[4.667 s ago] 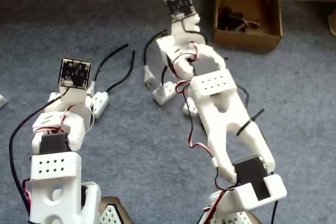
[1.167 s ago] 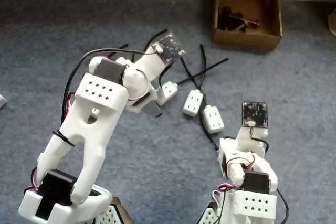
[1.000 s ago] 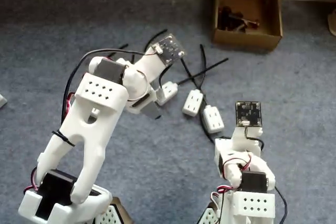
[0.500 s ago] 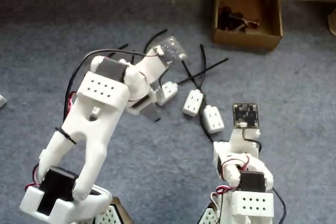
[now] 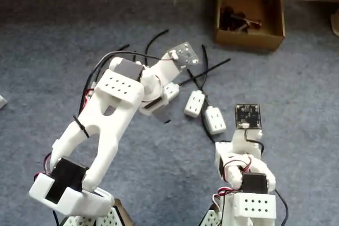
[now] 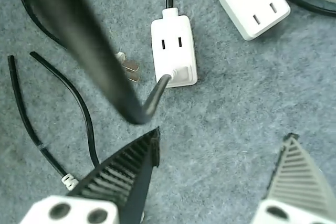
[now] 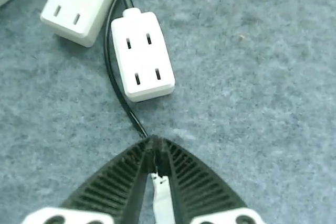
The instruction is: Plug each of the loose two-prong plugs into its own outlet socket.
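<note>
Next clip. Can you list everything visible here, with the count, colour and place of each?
outlet sockets: three, white, in a loose row on the carpet between the arms
loose plugs: two, one pale with metal prongs, lying beside the socket nearest the left arm, the other white, on a black cord by the left hand's finger
gripped plug: one, white, near the socket closest to the right arm, with a black cord leading away
cords: several, black, crossing behind the sockets
cardboard box: one, brown, far right
dark items: a few, inside the box, too small to identify
carpet: grey-blue, under everything
left hand: open, above the carpet by the first loose plug's socket
right hand: shut on the gripped plug
</note>
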Robot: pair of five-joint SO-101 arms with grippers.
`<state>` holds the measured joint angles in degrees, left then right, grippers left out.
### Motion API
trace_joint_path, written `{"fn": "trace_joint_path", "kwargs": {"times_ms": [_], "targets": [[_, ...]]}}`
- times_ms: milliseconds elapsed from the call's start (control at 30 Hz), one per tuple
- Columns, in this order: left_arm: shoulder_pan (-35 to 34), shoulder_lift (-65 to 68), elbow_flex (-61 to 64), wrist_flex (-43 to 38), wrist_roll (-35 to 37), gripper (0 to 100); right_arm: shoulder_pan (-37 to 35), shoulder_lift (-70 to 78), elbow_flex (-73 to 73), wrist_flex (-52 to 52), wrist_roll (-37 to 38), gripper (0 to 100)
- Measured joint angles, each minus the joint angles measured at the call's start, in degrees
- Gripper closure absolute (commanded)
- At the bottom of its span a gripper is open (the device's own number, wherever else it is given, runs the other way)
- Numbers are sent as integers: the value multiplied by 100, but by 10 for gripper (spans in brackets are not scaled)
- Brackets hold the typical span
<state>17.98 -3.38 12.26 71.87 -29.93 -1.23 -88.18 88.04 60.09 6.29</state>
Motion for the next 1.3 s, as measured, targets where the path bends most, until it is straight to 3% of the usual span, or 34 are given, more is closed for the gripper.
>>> {"fn": "trace_joint_path", "kwargs": {"times_ms": [800,1300], "targets": [[70,0,0,-668,0,674,0,0,167,-105,0,989],[70,0,0,-686,0,670,0,0,167,-105,0,989]]}}
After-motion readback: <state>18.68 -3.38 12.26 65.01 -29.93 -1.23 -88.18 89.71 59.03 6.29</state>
